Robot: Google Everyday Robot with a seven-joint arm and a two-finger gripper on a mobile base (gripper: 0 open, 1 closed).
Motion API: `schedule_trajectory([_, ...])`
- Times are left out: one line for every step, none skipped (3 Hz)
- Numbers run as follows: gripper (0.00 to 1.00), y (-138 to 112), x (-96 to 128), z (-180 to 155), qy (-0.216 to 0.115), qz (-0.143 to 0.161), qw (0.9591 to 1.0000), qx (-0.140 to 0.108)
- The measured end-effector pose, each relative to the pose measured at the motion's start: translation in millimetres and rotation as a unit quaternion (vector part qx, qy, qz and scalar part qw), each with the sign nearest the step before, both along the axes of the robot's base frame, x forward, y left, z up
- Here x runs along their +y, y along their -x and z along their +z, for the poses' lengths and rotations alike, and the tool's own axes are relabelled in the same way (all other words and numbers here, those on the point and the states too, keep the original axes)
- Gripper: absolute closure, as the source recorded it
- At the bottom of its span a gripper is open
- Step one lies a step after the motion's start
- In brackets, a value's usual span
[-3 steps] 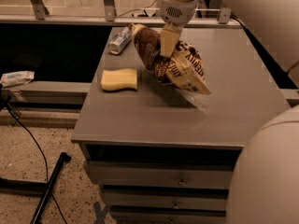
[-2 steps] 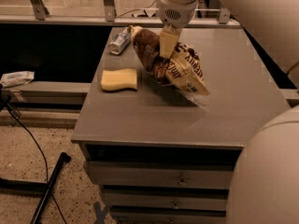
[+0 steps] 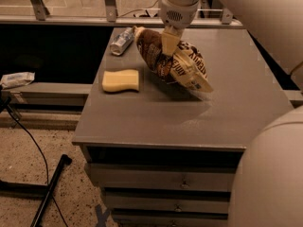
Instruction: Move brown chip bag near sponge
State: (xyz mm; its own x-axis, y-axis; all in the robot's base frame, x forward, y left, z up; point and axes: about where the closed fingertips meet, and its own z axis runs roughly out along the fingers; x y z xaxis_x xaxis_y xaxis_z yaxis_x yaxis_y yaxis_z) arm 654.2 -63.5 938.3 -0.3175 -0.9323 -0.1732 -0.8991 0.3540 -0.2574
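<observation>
gripper jaws opening, releasing brown chip bag at upper middle; bag tilted, near sponge, not touching

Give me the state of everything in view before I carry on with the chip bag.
gripper: over the back middle of the table, opening to release the brown chip bag.
brown chip bag: crinkled, tilted, being released near its top, right of the sponge and apart from it.
sponge: lying flat on the table, free.
silver can: on its side, back-left corner.
drawers: closed.
</observation>
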Motion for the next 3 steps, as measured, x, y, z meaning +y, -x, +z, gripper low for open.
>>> schedule_trajectory([0.02, -1, 1, -1, -0.001, 0.001, 1.0, -0.002])
schedule_trajectory([0.0, -2, -4, 7, -0.02, 0.01, 0.9998, -0.002])
schedule_trajectory([0.0, -3, -43, 27, -0.085, 0.026, 0.996, -0.011])
